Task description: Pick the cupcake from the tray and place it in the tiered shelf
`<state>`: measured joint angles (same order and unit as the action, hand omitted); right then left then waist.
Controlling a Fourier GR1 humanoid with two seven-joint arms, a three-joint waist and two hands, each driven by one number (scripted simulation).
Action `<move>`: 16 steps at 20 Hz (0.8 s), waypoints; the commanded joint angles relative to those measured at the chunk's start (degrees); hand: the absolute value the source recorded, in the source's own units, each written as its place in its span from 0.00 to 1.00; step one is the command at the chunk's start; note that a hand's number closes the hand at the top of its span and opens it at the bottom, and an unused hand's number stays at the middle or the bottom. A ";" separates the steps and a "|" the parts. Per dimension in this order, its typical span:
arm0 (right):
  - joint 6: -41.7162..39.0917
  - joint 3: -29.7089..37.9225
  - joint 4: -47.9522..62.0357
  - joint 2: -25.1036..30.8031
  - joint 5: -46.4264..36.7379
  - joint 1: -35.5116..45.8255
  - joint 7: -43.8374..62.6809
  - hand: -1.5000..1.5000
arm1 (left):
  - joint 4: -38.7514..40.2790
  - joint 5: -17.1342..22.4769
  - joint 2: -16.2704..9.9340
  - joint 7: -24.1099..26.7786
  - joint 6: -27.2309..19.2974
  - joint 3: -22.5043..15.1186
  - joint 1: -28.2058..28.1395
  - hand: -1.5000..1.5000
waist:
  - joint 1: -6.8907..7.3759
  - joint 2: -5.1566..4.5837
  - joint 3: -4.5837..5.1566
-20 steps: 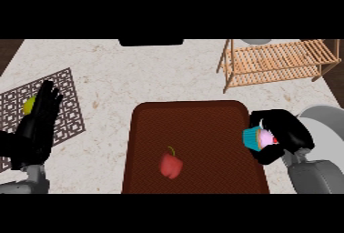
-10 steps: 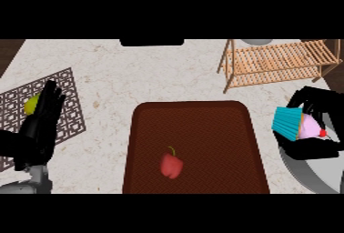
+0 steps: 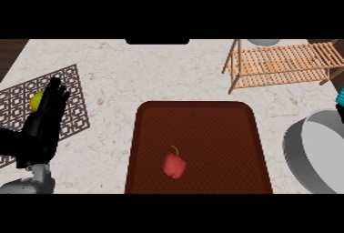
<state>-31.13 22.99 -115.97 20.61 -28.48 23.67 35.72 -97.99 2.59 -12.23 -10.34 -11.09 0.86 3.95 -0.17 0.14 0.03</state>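
Cupcake (image 3: 341, 96) sliver at right edge, right hand barely seen, left hand (image 3: 42, 125) resting open-fingered over patterned mat (image 3: 74, 98), red pepper (image 3: 174, 164) on tray (image 3: 201, 118), tiered shelf (image 3: 282, 66) beyond.

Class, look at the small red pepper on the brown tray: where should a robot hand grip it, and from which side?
Probably take the red pepper across its wide body, coming down from above. It lies flat, thin green stem pointing away from the robot, with bare brown tray on both flanks.

One tray (image 3: 201, 113), one red pepper (image 3: 174, 164), one tiered shelf (image 3: 282, 66), one mat (image 3: 17, 102).
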 commanded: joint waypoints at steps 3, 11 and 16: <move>8.67 1.33 14.82 2.78 -4.24 3.92 -8.55 1.00 | 3.97 0.06 0.73 3.34 2.14 0.58 0.61 0.50 | 0.70 -0.38 -0.03; 19.42 1.13 30.18 3.10 -6.22 6.54 -18.34 1.00 | 0.81 0.98 0.09 1.82 3.42 2.77 -0.99 0.50 | 0.80 -0.29 -0.05; 26.31 1.08 44.89 4.53 -7.12 13.13 -24.82 1.00 | 1.23 -2.91 3.01 2.20 0.62 0.11 0.09 0.50 | 0.97 -0.35 -0.06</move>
<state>-9.55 22.85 -81.41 23.85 -35.66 33.96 17.16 -96.66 0.75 -10.10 -8.99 -10.07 1.49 4.64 0.63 -0.15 -0.01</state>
